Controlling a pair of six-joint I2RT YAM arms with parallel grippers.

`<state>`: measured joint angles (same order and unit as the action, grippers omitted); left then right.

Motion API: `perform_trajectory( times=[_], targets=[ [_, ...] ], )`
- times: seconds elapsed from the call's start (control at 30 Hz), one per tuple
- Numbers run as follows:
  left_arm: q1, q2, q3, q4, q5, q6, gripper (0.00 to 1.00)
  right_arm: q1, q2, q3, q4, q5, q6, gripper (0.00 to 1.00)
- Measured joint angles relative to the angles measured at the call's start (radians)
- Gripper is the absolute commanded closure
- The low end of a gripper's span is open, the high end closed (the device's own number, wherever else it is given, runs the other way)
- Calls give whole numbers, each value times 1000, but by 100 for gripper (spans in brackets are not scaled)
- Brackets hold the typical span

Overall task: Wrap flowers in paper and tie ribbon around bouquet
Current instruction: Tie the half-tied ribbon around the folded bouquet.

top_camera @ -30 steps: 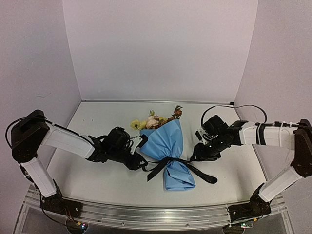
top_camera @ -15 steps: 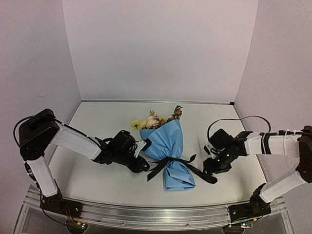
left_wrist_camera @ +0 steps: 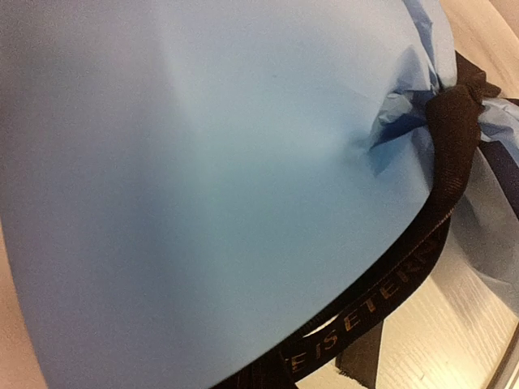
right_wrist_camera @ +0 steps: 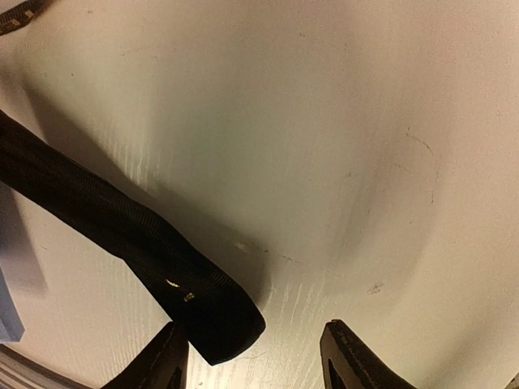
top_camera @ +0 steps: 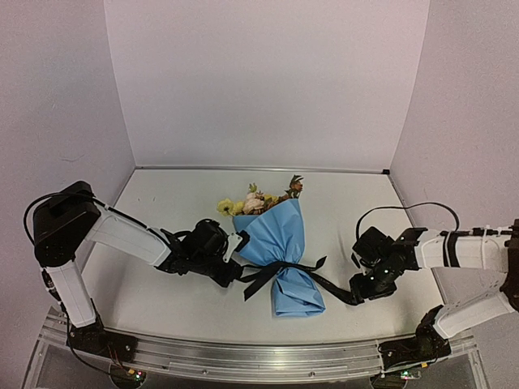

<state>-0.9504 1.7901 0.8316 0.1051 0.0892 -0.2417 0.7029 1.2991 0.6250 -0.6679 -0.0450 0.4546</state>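
Two grippers are positioned either side of the bouquet (top_camera: 280,247), which is laid on the table (top_camera: 162,194) with the flowers (top_camera: 253,203) pointing away from the arm bases. At left, the left gripper (top_camera: 233,271) is pressed together, apparently on the left tail of the ribbon (top_camera: 280,267). The ribbon is knotted around the narrow waist of the paper (left_wrist_camera: 203,162). At right, the right gripper (top_camera: 358,290) is spread. The ribbon's right tail end lies unpinched on the table between its fingers (right_wrist_camera: 166,361).
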Motion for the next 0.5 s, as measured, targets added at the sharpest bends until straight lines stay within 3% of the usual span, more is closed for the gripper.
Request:
perform_trajectory(
  times=[0.5],
  targets=[
    [0, 0, 0, -2, -61, -21, 100, 85, 77, 3, -6, 51, 147, 52]
  ],
)
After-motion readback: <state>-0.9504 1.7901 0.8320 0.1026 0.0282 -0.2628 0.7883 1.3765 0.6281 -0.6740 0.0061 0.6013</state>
